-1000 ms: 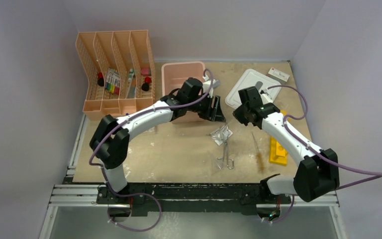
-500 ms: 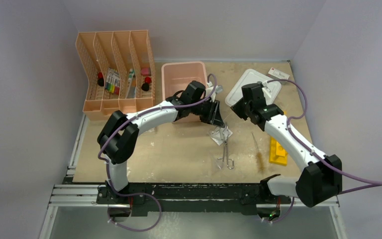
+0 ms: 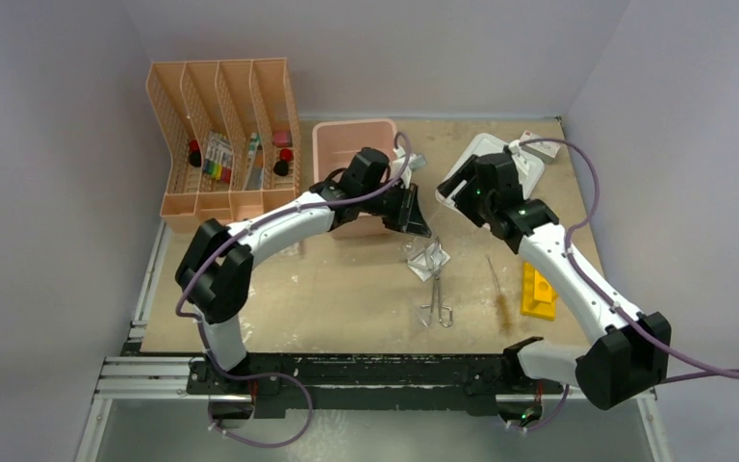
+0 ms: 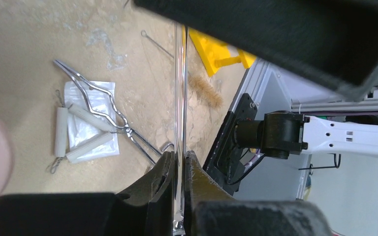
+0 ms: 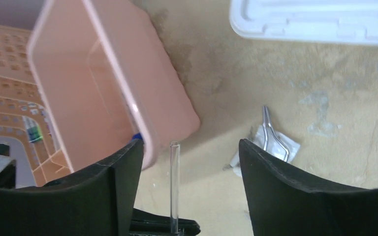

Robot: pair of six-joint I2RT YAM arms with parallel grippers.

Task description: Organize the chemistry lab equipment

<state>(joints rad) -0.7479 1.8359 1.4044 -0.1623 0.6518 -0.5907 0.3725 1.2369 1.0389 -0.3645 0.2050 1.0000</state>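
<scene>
Firstly, left gripper [image 4: 179, 155]: jaws nearly closed, clamped on the thin clear rod [image 4: 179, 88], which was pinched between both fingers.
Rod, long axis: in the left wrist view it ran straight along the 12-to-6 line, leaving the fingertips toward 12 o'clock.
Rod, free end: in the right wrist view it stood on the same 12-to-6 line, its open tip at 12 o'clock and its gripped end at 6 o'clock.
Rod, location: held off the table [image 3: 346, 289], just beside the near corner of the pink bin [image 3: 332, 144]; too thin to be made out in the top view.
Right gripper [image 5: 189, 147]: jaws spread wide, holding nothing, with the rod standing between them and clear of both fingers.
Right gripper, position: at about 2 o'clock from the left gripper, near the white lid [image 3: 500, 154].
Metal forceps [image 3: 434, 294]: flat on the table at 5 o'clock from the left gripper, tips lying over the small clear bag [image 3: 428, 258].
Yellow holed rack [image 3: 537, 294]: on the table at 3 o'clock from the forceps, well apart.
</scene>
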